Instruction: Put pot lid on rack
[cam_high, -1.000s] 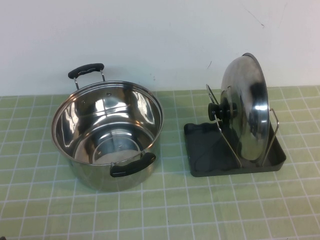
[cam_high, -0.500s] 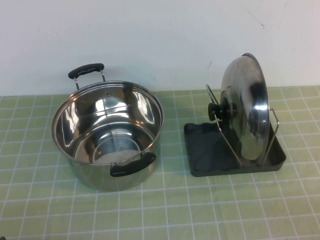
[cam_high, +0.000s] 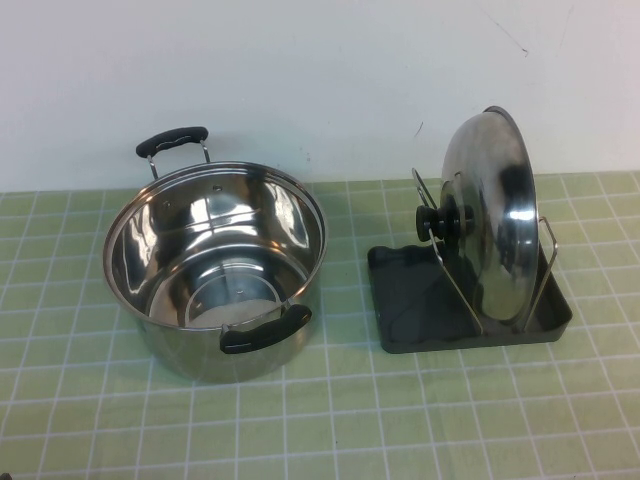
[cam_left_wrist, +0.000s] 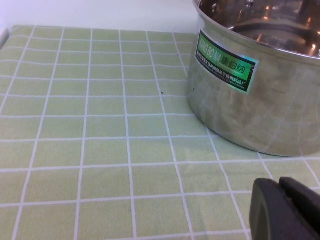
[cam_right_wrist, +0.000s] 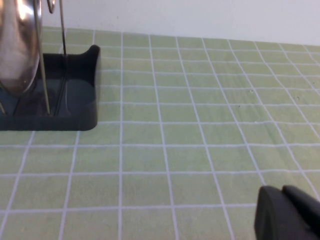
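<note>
The pot lid (cam_high: 495, 215) stands on edge between the wire loops of the rack (cam_high: 410, 300), its black knob (cam_high: 432, 222) facing left. Its rim shows in the right wrist view (cam_right_wrist: 20, 45) above the rack's dark wall (cam_right_wrist: 75, 100). My left gripper (cam_left_wrist: 280, 187) is shut and empty, low over the cloth beside the pot. My right gripper (cam_right_wrist: 282, 195) is shut and empty, low over the cloth, well apart from the rack. Neither gripper shows in the high view.
A deep steel pot (cam_high: 215, 265) with two black handles stands open at the left; its labelled wall fills part of the left wrist view (cam_left_wrist: 250, 95). A green checked cloth (cam_high: 330, 420) covers the table, with a white wall behind.
</note>
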